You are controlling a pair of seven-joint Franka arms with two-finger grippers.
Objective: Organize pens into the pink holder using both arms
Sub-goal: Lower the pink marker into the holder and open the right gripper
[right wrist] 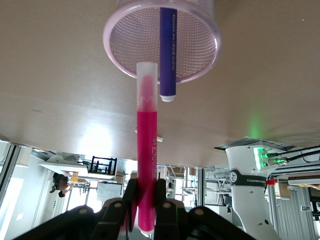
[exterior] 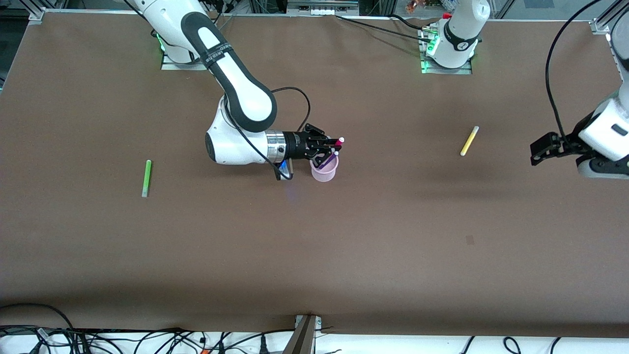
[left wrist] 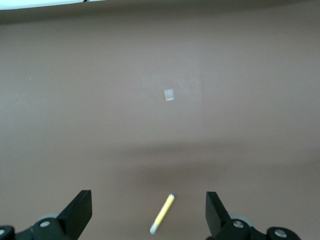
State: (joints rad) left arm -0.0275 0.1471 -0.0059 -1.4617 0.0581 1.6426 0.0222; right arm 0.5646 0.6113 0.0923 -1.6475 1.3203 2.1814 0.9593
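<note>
My right gripper is shut on the magenta-pink pen and holds it over the rim of the pink holder. In the right wrist view the gripper clamps the pink pen, whose pale tip points at the holder. The purple pen leans inside the holder, and it also shows in the front view. The yellow pen lies on the table toward the left arm's end. My left gripper is open in the air beside it, and the yellow pen shows between its fingers. The green pen lies toward the right arm's end.
The brown table bears a small pale mark, nearer the front camera than the yellow pen; it also shows in the left wrist view. Cables run along the table's near edge.
</note>
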